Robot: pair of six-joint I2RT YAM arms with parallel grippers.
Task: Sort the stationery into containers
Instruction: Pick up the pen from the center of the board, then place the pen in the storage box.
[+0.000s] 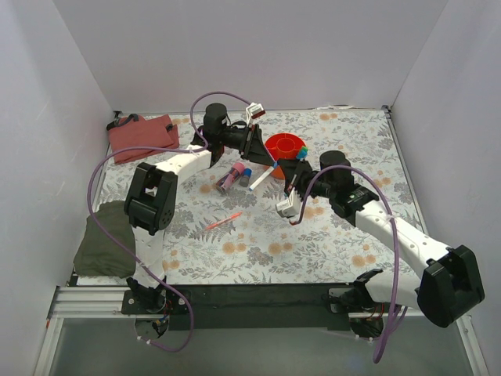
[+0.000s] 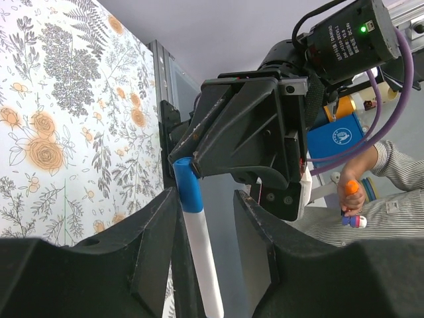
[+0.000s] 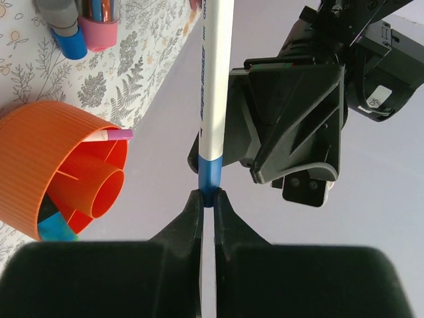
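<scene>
A thin white felt-tip with a blue cap (image 1: 261, 175) hangs in the air between my two grippers, beside the orange cup (image 1: 284, 146). My right gripper (image 3: 207, 197) is shut on the pen's blue cap (image 3: 211, 173). My left gripper (image 2: 205, 205) is open, and the white pen (image 2: 201, 252) lies between its jaws against the left finger. The cup (image 3: 40, 159) holds a few pens in its red inner section. A pink tube (image 1: 229, 177) and a blue-capped highlighter (image 1: 245, 175) lie left of the cup. A thin orange-red pen (image 1: 224, 221) lies nearer the front.
A red cloth (image 1: 142, 135) lies at the back left and an olive-green cloth (image 1: 106, 237) at the front left, on the floral mat. White walls close in the table on three sides.
</scene>
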